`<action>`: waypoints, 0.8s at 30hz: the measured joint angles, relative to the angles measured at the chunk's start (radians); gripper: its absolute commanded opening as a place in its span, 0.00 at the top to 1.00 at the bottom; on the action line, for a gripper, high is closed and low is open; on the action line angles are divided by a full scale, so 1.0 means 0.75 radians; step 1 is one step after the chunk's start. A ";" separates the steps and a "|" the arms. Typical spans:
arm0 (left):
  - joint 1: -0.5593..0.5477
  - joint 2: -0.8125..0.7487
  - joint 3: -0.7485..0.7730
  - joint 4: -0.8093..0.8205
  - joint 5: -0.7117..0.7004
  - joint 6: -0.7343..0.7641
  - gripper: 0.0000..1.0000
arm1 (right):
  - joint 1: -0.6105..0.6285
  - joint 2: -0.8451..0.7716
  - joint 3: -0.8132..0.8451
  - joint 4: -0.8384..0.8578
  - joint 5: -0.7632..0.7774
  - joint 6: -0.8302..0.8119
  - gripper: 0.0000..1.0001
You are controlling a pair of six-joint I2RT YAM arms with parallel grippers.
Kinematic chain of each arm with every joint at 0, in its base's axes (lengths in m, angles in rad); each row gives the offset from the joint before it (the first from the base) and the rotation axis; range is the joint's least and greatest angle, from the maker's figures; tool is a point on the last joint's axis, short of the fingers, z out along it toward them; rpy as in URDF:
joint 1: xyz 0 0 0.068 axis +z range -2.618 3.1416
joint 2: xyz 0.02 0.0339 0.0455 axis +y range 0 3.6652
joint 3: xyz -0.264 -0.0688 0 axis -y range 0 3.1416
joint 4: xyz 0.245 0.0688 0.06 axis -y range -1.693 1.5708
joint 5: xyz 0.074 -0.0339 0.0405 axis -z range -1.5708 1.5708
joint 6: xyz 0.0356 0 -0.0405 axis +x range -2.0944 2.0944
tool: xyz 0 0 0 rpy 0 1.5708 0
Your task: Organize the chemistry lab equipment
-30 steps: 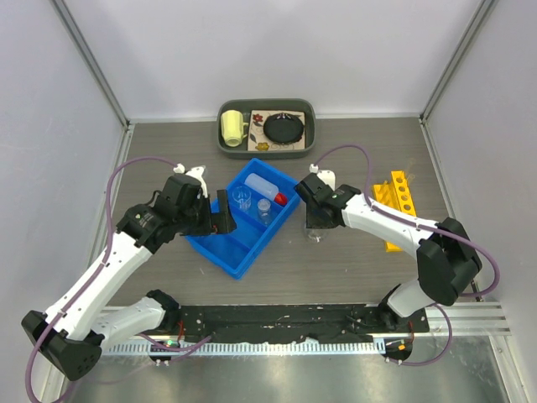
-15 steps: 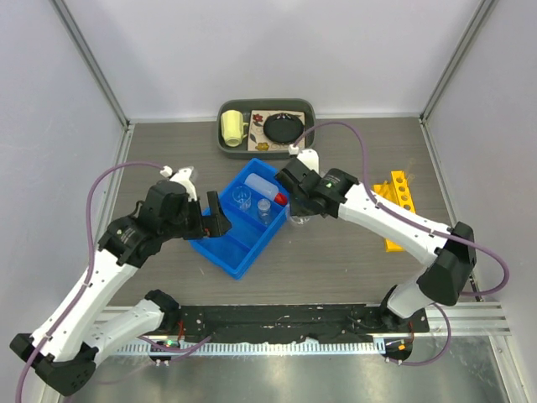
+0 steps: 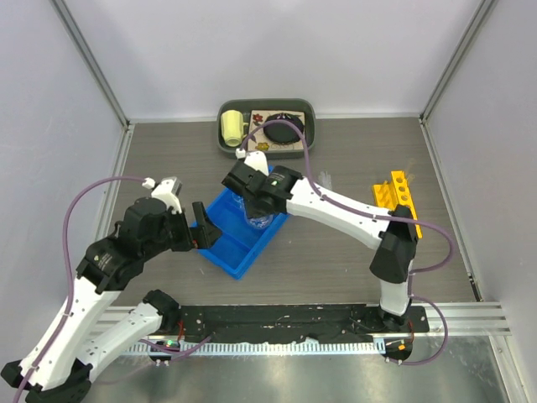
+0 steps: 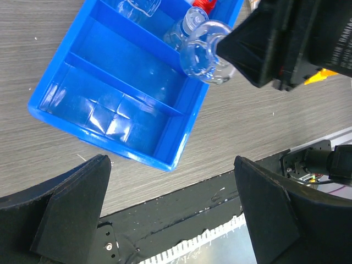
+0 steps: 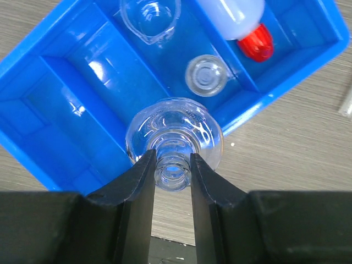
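My right gripper [image 5: 172, 165] is shut on the neck of a clear round flask [image 5: 175, 129] and holds it above the near right part of a blue divided tray [image 5: 66, 99]. In the top view the gripper [image 3: 254, 204] and the flask [image 3: 259, 221] are over the tray [image 3: 226, 252]. In the tray lie a glass beaker [image 5: 149, 16], a small clear vial [image 5: 206, 74] and a white red-capped squeeze bottle [image 5: 242, 16]. My left gripper [image 3: 201, 227] is open and empty beside the tray's left edge. The left wrist view shows the flask [image 4: 201, 52] too.
A yellow holed rack [image 3: 398, 197] lies on the table at the right. A clear tube [image 5: 346, 102] lies on the wood right of the tray. A grey-green bin [image 3: 309, 113] at the back holds a yellow mug [image 3: 231, 128] and a black disc [image 3: 284, 130].
My right gripper has carried the flask left, from the table beside the tray to above the tray. My left arm has drawn back toward the near left, still open.
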 measured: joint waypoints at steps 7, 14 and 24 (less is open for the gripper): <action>0.000 -0.085 -0.026 -0.040 0.002 0.003 0.00 | 0.013 0.157 0.131 0.011 -0.038 0.001 0.99; 0.000 -0.131 -0.039 -0.071 0.002 0.006 0.00 | 0.012 0.270 0.203 0.043 -0.059 0.005 0.99; 0.000 -0.148 -0.039 -0.102 0.002 0.032 0.00 | 0.014 0.390 0.222 0.103 -0.107 0.012 0.99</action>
